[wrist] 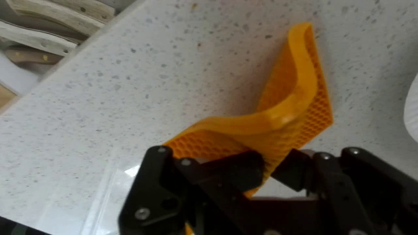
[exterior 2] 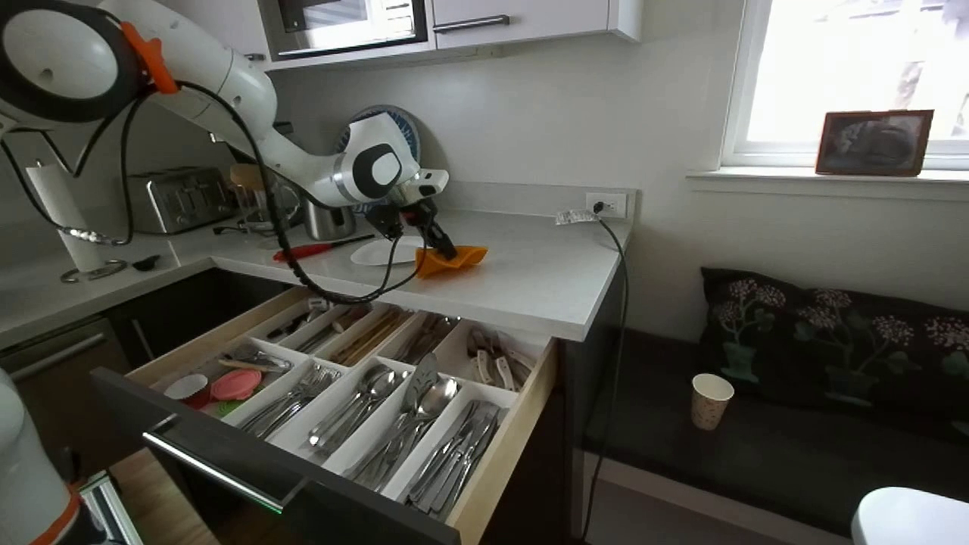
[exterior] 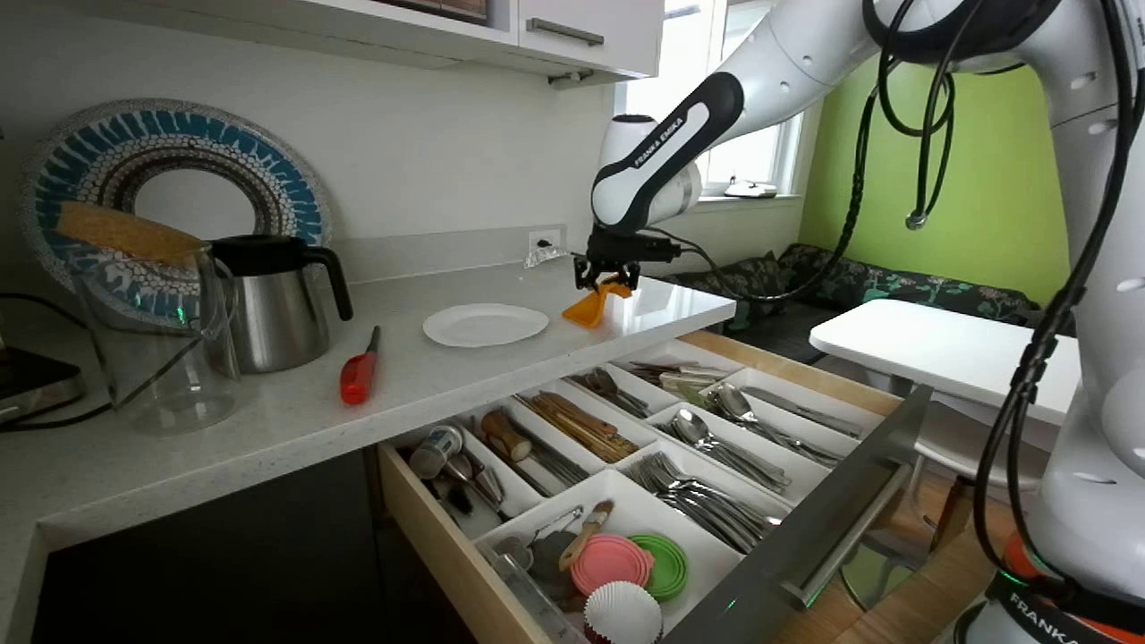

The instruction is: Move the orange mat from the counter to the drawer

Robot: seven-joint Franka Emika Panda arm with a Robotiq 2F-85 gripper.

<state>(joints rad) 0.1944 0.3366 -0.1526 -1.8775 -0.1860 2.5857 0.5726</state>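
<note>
The orange mat (exterior: 586, 309) is bent and folded just above or touching the white counter (exterior: 394, 411), right of the plate. It also shows in an exterior view (exterior 2: 468, 258). In the wrist view the mat (wrist: 287, 120) is pinched into a fold, with one corner spread out on or near the counter (wrist: 137, 81). My gripper (wrist: 269, 169) is shut on the mat, its fingertips on either side of the fold; part of the mat is hidden behind the fingers. The drawer (exterior: 452, 559) is pulled open below the counter, its compartments full of cutlery; its front panel (exterior 2: 341, 503) faces outward.
A white plate (exterior: 486, 325) lies beside the mat. A red-handled lighter (exterior: 359, 377), a steel pitcher (exterior: 275, 313) and a glass jug (exterior: 170, 385) stand farther along. Pink (exterior: 610, 563) and green (exterior: 664, 565) round items lie in a drawer compartment. Upper cabinets hang above.
</note>
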